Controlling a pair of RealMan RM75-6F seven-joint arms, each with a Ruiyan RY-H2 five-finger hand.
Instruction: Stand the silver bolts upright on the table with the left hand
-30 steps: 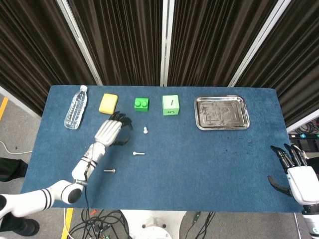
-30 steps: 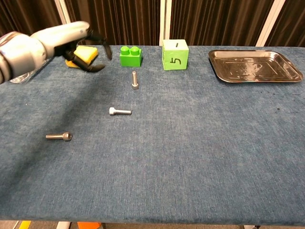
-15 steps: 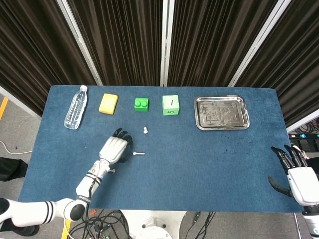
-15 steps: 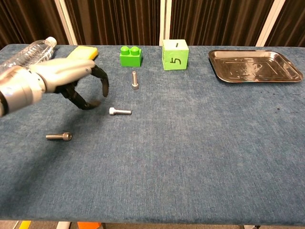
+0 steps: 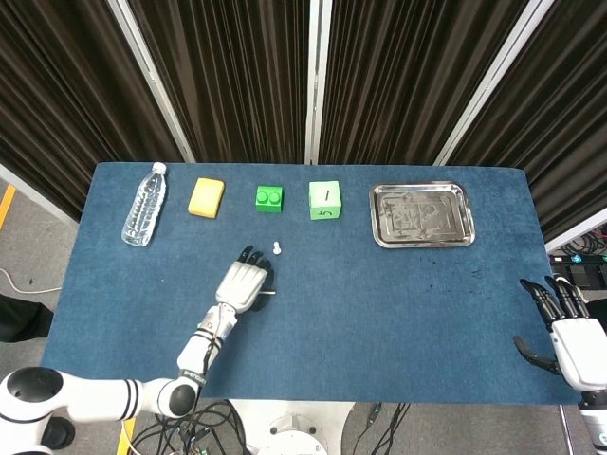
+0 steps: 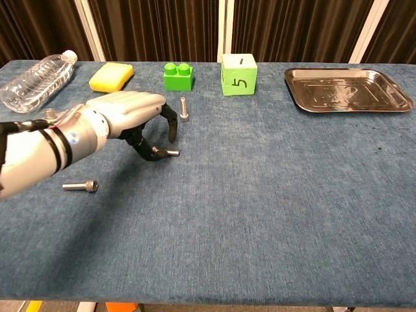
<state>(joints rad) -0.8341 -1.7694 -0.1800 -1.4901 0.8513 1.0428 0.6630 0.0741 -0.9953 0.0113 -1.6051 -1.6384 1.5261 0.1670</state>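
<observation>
One silver bolt (image 6: 184, 109) stands upright in front of the green brick; it also shows in the head view as the upright bolt (image 5: 277, 247). A second bolt (image 6: 171, 153) lies on its side mid-table, its head end hidden behind my thumb. My left hand (image 6: 127, 116) arches over it with fingers and thumb apart, the thumb tip at the bolt's head, nothing gripped. In the head view the left hand (image 5: 245, 282) covers only the head end of this bolt. A third bolt (image 6: 81, 186) lies flat to the front left. My right hand (image 5: 569, 334) hangs open off the table's right edge.
Along the back stand a water bottle (image 6: 36, 78) lying down, a yellow sponge (image 6: 111, 76), a green brick (image 6: 178, 76), a green cube (image 6: 238, 74) and a silver tray (image 6: 383, 104). Blue cloth covers the table (image 6: 279, 208).
My left hand has swung from near the yellow sponge rightward and down, ending arched over the middle lying bolt. The bolts and the right hand have not moved.
</observation>
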